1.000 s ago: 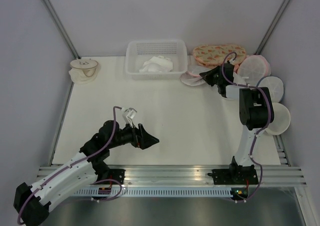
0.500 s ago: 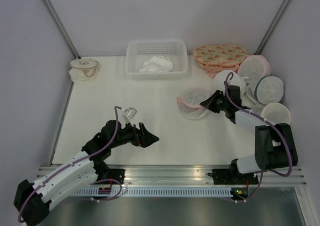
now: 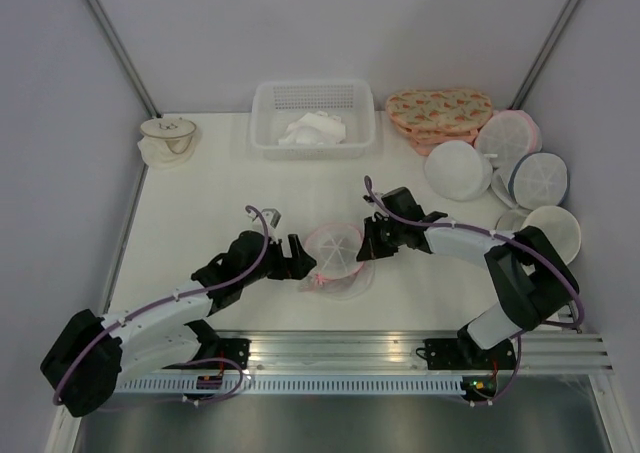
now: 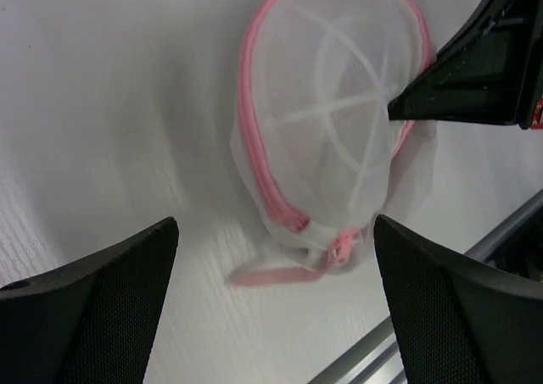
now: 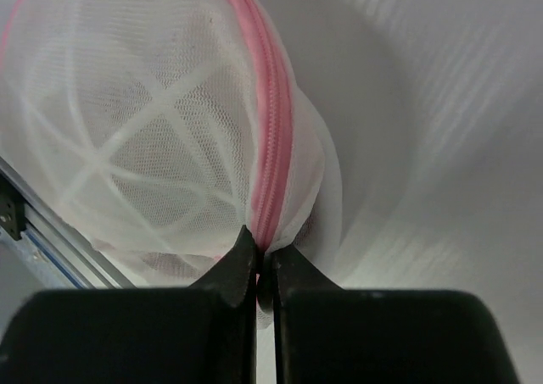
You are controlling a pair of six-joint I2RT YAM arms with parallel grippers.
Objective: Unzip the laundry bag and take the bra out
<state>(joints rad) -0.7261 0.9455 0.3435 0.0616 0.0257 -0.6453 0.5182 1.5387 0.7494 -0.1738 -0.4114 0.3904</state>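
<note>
Right gripper point(image 5: 257, 261), jaws shut on the pink rim point(image 5: 271, 104) of the laundry bag point(image 3: 335, 253), pins it on the tabletop point(image 3: 250, 193) between the arms, likely as anchor; left gripper point(image 3: 300, 258), jaws wide, faces the zip pull point(image 4: 344, 248); bra unseen.

no readable text, labels or numbers anywhere

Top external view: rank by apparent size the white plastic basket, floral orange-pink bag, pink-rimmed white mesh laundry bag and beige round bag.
1. white plastic basket
2. floral orange-pink bag
3. pink-rimmed white mesh laundry bag and beige round bag: look alike, not ranked.
</note>
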